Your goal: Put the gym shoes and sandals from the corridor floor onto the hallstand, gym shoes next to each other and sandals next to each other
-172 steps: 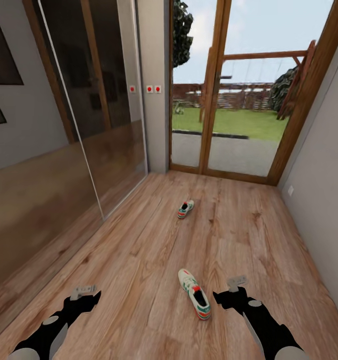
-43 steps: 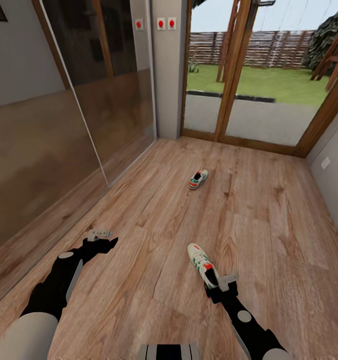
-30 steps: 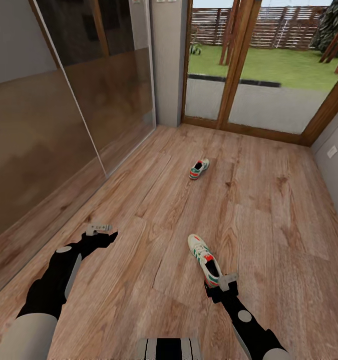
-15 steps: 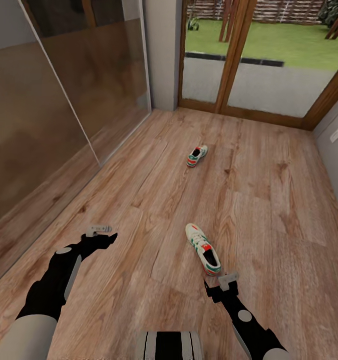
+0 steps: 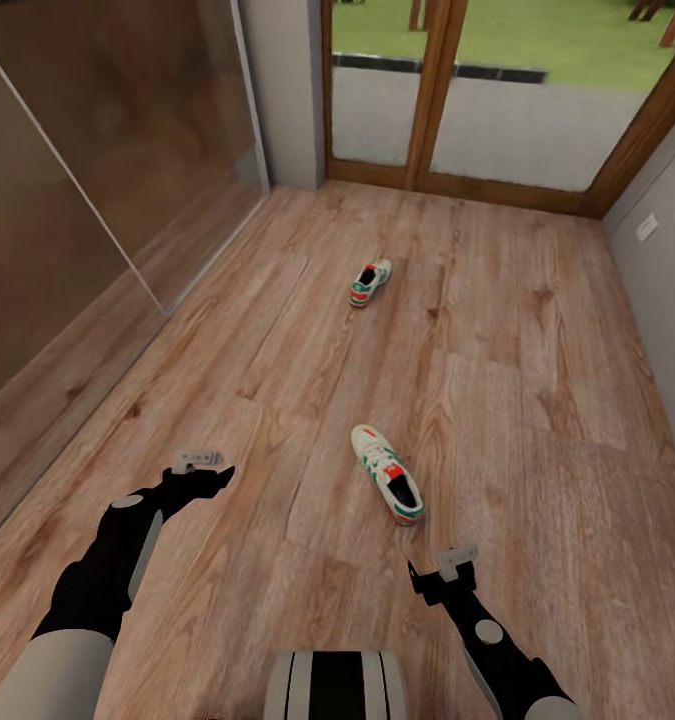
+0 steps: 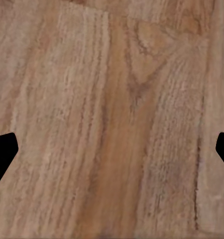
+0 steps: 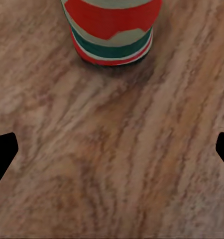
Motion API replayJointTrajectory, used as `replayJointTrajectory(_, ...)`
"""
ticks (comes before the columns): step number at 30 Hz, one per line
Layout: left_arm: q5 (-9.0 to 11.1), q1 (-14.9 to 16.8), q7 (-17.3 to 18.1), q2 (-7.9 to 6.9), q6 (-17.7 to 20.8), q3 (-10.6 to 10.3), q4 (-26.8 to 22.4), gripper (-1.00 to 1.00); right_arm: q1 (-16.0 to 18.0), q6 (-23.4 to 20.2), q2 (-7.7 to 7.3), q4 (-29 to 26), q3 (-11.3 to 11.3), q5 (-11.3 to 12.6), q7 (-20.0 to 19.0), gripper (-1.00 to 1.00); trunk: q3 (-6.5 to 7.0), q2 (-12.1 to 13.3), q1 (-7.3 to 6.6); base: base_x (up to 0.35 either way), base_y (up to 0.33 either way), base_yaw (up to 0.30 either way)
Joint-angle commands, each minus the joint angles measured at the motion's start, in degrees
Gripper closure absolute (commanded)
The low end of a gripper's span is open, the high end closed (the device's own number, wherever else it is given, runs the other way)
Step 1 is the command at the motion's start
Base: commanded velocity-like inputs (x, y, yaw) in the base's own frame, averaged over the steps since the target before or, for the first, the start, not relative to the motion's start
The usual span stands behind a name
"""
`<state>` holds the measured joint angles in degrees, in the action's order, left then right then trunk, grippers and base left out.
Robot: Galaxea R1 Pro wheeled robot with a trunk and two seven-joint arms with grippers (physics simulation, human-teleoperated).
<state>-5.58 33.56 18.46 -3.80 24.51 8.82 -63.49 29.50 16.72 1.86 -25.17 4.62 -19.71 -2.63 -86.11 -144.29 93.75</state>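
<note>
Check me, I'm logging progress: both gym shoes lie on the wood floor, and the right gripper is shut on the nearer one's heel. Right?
Not quite. In the right wrist view the right gripper is open over bare floor, short of the nearer gym shoe. The farther gym shoe also lies on the floor.

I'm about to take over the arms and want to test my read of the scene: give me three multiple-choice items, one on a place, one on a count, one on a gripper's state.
1. Where is the near white lace-up sneaker with green stripes?
A. On the wood-grain plank floor, just ahead of the right gripper
B. Between the left gripper's fingers
C. Against the glass door

2. How many sneakers lie on the floor?
A. One
B. Two
C. Four

3. What state is the right gripper in?
A. Shut on a sneaker
B. Open, holding nothing
C. Shut on a sandal

Answers:
1 A: the head view shows it lying free on the planks ahead of that gripper.
2 B: the near one and a farther sneaker toward the door.
3 B: the right wrist view shows its fingers spread wide, the red heel beyond them.
</note>
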Motion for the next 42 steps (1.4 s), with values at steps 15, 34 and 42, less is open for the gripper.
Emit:
replayJointTrajectory(15, -0.6, -0.1, 0.5, 0.02, 0.1, 0.1, -0.3, -1.0, 0.0, 0.2, 0.07, 0.0, 0.5, -0.4, -0.2, -1.0, -1.07, 0.0, 0.04, 0.0, 0.0, -0.111)
replayJointTrajectory(34, -0.6, -0.1, 0.5, 0.02, -0.1, 0.1, -0.2, -1.0, 0.0, 0.3, 0.1, 0.0, 0.3, -0.4, -0.4, -1.0, -1.09, 0.0, 0.04, 0.115, 0.0, -0.003)
replayJointTrajectory(42, -0.6, -0.1, 0.5, -0.04, -0.1, 0.1, -0.2, -1.0, 0.0, 0.3, 0.15, -0.1, 0.2, -0.4, -0.4, -1.0, -1.09, 0.0, 0.04, 0.063, 0.0, 0.0)
